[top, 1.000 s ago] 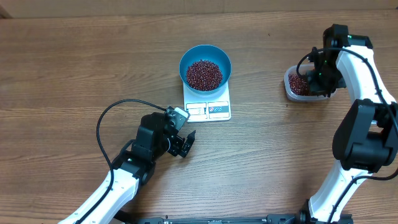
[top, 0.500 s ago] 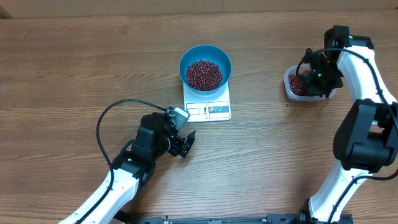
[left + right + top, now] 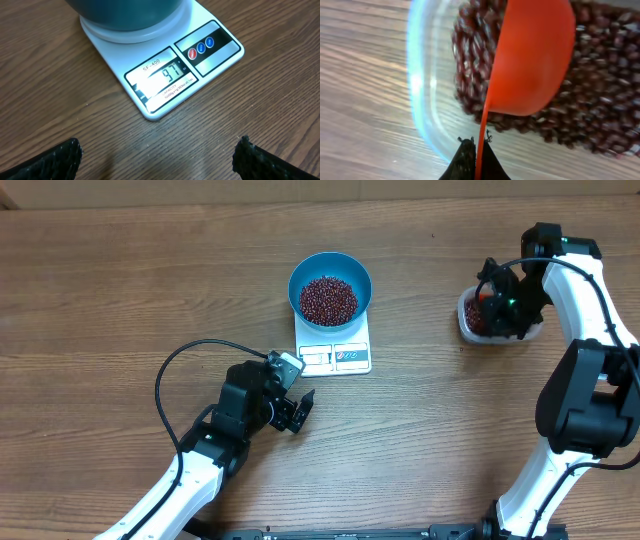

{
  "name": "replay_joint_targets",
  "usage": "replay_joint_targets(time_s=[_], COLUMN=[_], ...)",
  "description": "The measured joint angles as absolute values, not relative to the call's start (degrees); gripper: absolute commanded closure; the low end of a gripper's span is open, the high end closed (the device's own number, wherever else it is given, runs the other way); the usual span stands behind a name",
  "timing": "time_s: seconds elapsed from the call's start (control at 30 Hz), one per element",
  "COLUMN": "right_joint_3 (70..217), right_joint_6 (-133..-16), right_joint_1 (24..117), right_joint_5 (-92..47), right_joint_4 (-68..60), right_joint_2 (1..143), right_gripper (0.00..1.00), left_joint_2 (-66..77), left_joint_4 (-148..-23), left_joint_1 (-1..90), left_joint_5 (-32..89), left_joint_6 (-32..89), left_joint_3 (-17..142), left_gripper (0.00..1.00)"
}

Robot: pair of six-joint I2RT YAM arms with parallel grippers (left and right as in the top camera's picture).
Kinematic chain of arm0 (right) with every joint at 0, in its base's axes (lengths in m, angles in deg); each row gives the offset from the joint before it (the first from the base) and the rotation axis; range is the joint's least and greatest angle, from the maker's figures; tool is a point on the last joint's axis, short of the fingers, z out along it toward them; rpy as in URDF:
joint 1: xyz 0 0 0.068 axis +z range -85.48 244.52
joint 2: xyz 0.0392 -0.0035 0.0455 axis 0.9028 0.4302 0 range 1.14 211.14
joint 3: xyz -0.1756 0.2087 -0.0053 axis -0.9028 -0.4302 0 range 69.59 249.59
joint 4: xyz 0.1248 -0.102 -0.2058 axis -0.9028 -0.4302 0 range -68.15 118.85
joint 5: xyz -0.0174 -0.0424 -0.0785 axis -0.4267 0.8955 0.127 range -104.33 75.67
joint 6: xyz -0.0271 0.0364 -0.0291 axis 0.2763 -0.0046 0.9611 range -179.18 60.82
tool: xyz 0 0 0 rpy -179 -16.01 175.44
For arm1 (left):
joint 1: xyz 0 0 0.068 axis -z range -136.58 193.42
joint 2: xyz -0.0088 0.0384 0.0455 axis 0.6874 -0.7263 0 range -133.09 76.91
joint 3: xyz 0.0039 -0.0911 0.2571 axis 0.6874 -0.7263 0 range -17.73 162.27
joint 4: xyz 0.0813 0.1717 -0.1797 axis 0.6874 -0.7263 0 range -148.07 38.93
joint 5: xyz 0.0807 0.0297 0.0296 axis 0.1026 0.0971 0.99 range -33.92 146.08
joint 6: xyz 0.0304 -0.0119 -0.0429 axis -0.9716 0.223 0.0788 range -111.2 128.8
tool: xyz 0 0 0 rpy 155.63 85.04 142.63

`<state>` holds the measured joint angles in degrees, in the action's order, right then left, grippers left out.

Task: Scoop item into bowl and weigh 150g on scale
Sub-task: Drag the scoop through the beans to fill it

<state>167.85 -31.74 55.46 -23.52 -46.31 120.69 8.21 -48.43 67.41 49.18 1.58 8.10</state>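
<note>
Right gripper (image 3: 475, 150) was clamped on the thin handle of an orange scoop (image 3: 530, 55), its jaws pinched tight against the handle's edge at the bottom of the wrist view. Scoop cup hung tilted on its side over a clear plastic tub (image 3: 427, 100), its rim close to the beans (image 3: 600, 100) heaped inside; whether the cup touched them could not be told. From overhead, this gripper (image 3: 492, 302) sat over the tub (image 3: 464, 326) at the right side of the wooden table (image 3: 120, 280), well apart from the scale. Left gripper (image 3: 295, 413) hovered above the table, jaws spread wide and holding nothing, just below and left of the scale (image 3: 335, 357). Its wrist view showed both dark fingertips (image 3: 60, 157) at the bottom corners, with bare wood between them. The scale (image 3: 165, 85) lay flat, display edge toward the left arm, and read 97. The teal bowl (image 3: 297, 280) stood on the scale's far half, covering most of the platform. A mound of dark red beans (image 3: 329, 300) filled the bowl's middle, leaving the blue wall showing all round.
</note>
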Motion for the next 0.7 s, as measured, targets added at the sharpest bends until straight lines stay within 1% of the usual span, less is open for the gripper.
replay_joint_targets(time_s=[0.33,0.7], right_joint_3=[167.7,166.7], right_joint_6=[-32.0,-32.4], right_joint_1=[53.4,49.7], right_joint_5=[-32.5,-39.5], right_joint_4=[-49.4,-49.1], right_joint_2=[120.6,120.7], right_gripper=[0.96,0.96], left_joint_2=[8.2,8.2], left_joint_4=[-48.5,-48.5], left_joint_1=[67.4,67.4], left_joint_5=[49.2,49.2], left_joint_6=[1.6,1.6], left_joint_3=[8.1,8.1], left_gripper=[0.0,0.0])
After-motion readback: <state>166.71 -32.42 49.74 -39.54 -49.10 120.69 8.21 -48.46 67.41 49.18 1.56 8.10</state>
